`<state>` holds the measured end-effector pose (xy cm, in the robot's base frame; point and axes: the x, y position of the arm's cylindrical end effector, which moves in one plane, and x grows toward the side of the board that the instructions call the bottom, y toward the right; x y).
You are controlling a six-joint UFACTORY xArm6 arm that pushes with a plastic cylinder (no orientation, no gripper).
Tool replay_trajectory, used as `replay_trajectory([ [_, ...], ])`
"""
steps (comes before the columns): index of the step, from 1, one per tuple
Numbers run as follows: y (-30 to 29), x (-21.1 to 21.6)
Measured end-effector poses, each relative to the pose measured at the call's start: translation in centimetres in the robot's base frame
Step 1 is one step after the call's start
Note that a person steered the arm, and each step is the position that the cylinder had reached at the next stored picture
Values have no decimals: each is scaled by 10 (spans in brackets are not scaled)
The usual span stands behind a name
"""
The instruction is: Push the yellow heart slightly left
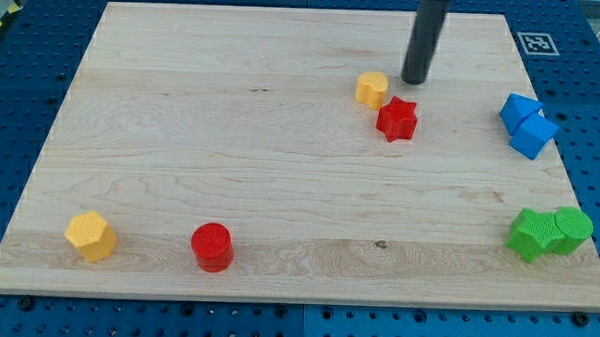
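Observation:
The yellow heart lies on the wooden board in the upper middle-right. A red star touches it at its lower right. My tip stands just right of the yellow heart and just above the red star, a small gap from both. The rod rises from there out of the view's top.
A yellow hexagon and a red cylinder lie near the board's bottom left. Two blue blocks sit together at the right edge. Two green blocks sit together at the bottom right. A printed tag marks the top right corner.

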<state>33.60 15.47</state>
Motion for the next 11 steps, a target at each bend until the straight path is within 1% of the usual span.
replay_trajectory([
  [1, 24, 18],
  [2, 25, 38],
  [3, 15, 38],
  [8, -140, 38],
  [9, -133, 37],
  [10, -105, 37],
  [11, -97, 10],
])
